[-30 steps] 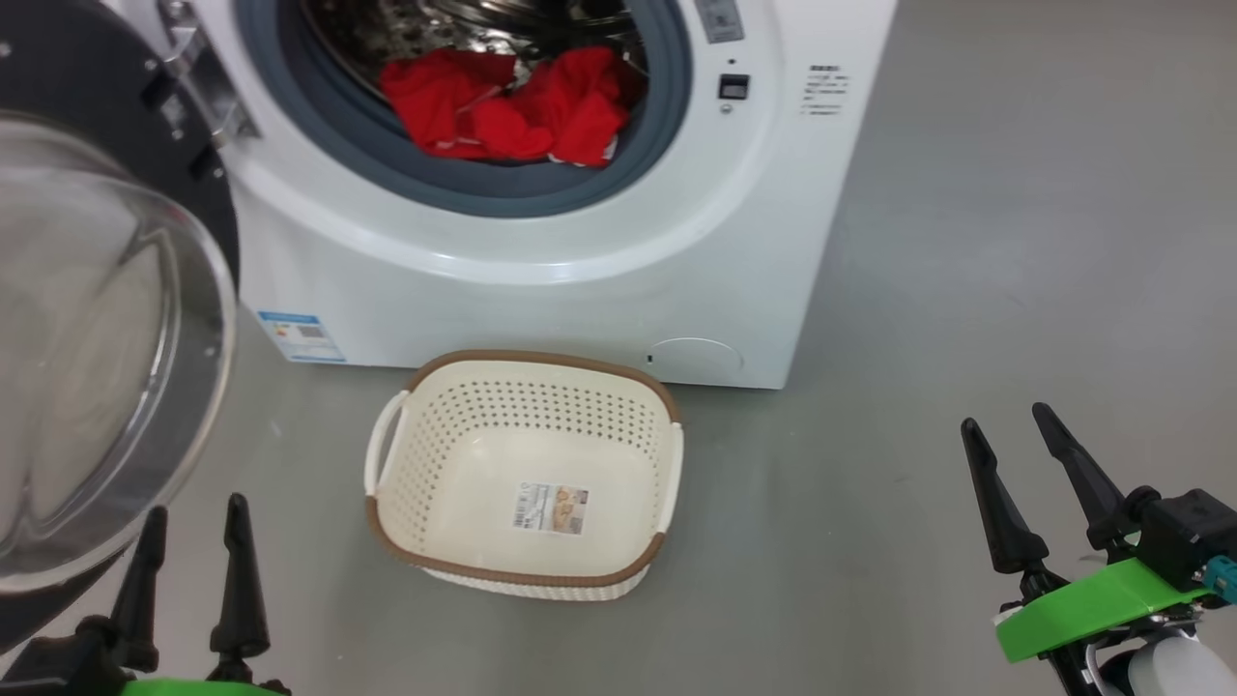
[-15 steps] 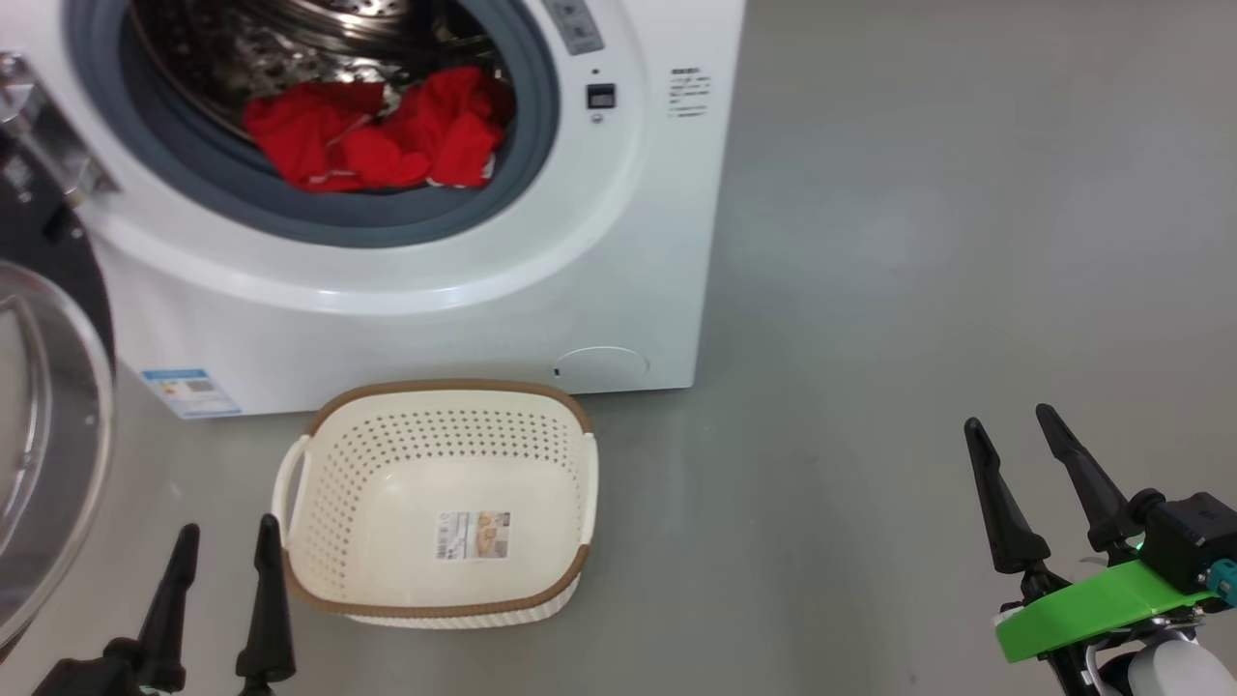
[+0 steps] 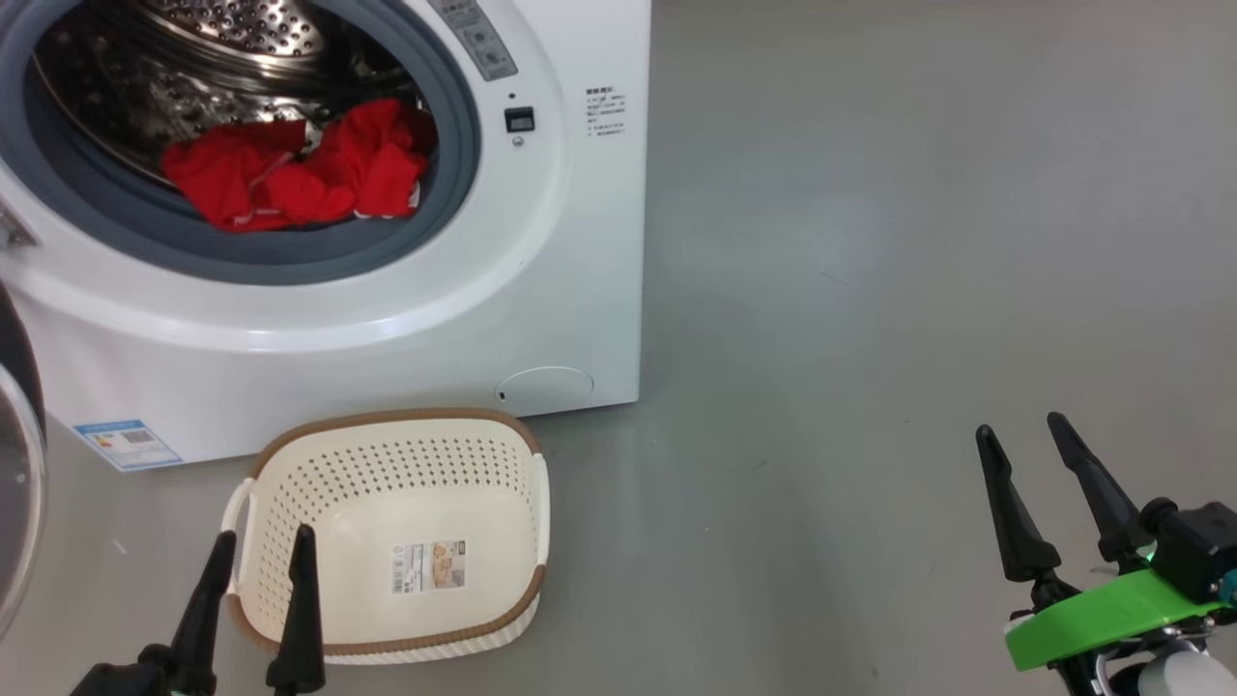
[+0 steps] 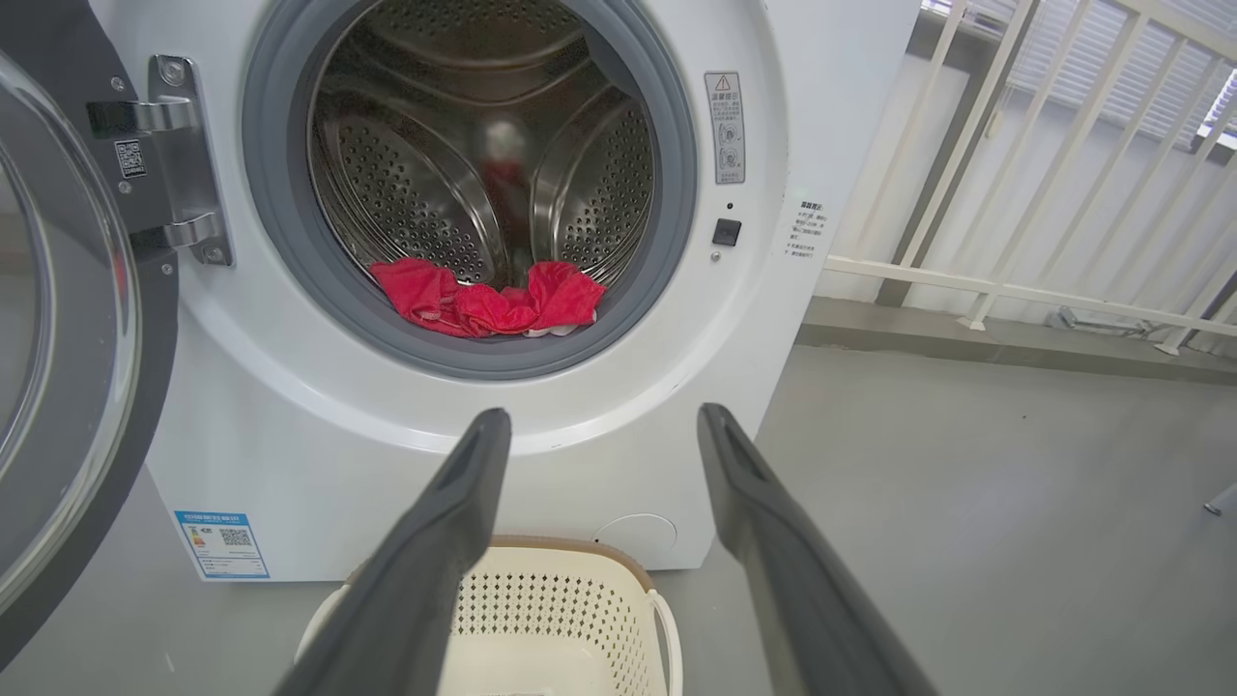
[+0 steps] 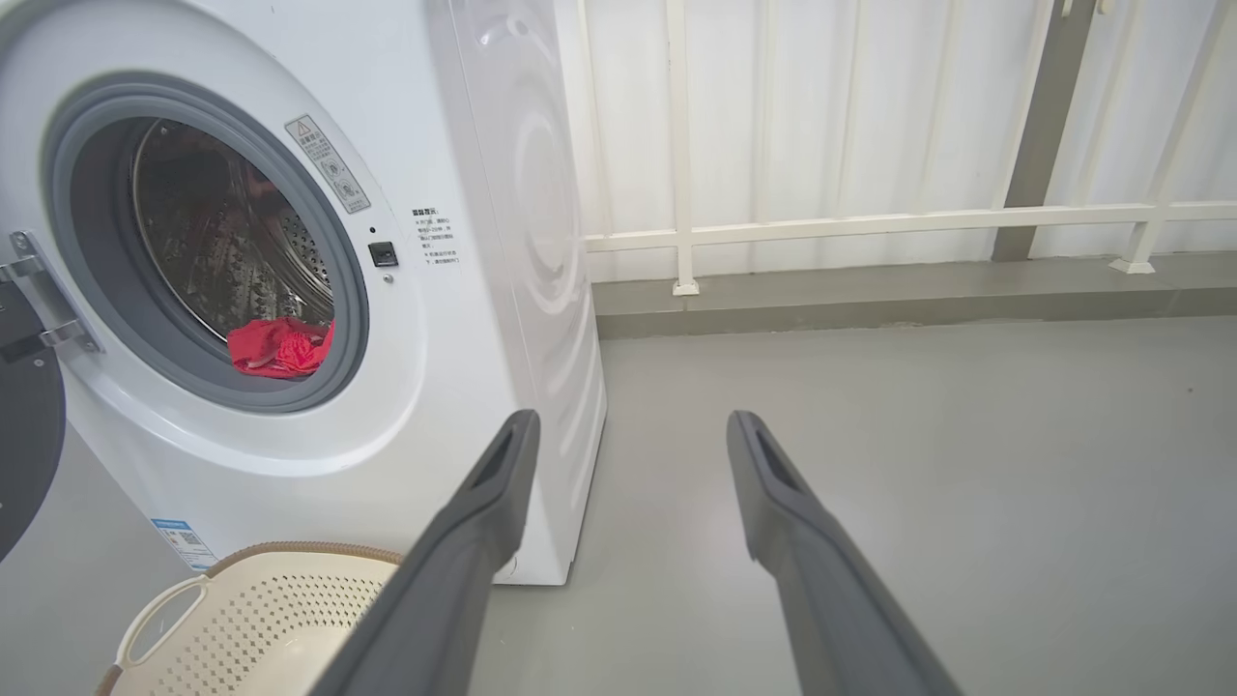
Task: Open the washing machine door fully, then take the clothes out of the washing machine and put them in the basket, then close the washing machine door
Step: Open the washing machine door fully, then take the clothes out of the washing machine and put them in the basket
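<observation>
My left gripper (image 3: 266, 535) and right gripper (image 3: 1020, 425) both stand wide and empty. The clothes (image 3: 290, 179) lie at the front of the drum, against the grey ring of the washer (image 3: 541, 290). The basket (image 3: 387, 417) sits empty on the floor just before it, below my left fingers. The door (image 4: 58, 319) is swung out on my left, near that arm. To my right, bare floor (image 3: 870, 290) runs to a white railing (image 5: 870, 222).
</observation>
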Robot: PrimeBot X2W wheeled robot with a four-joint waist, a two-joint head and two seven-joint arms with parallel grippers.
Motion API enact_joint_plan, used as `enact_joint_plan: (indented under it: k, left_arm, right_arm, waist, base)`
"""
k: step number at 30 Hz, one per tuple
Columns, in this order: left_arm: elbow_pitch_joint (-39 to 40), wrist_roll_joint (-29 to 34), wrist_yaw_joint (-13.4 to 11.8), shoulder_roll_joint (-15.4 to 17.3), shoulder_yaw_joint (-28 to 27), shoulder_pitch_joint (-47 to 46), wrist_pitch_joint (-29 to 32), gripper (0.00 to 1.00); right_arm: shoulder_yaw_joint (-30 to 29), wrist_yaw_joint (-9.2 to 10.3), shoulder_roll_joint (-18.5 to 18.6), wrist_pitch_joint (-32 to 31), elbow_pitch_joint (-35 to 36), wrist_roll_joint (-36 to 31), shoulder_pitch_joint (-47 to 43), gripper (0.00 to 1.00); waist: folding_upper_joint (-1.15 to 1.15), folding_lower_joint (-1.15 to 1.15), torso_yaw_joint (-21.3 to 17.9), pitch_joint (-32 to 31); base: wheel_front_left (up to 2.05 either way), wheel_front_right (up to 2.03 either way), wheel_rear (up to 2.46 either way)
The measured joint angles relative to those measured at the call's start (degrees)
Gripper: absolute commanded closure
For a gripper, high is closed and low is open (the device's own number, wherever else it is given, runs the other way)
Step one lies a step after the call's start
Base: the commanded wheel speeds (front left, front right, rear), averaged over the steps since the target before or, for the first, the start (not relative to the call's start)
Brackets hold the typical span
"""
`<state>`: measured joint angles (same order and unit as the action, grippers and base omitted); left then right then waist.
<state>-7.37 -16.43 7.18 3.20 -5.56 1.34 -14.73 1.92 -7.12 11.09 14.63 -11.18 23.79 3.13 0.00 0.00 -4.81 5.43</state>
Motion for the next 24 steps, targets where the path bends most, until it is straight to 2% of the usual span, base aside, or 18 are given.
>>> enact_joint_plan:
  k: [24]
  left_arm:
    - [0.85,0.76,0.00,0.08,0.03,-0.01,0.00,0.00]
  right_arm:
    - [-0.98,0.00,-0.15,0.00,0.42,0.00,-0.74,0.00]
  waist:
    - [0.00,0.00,0.44,0.52]
  base:
    - [0.00,0.00,0.00]
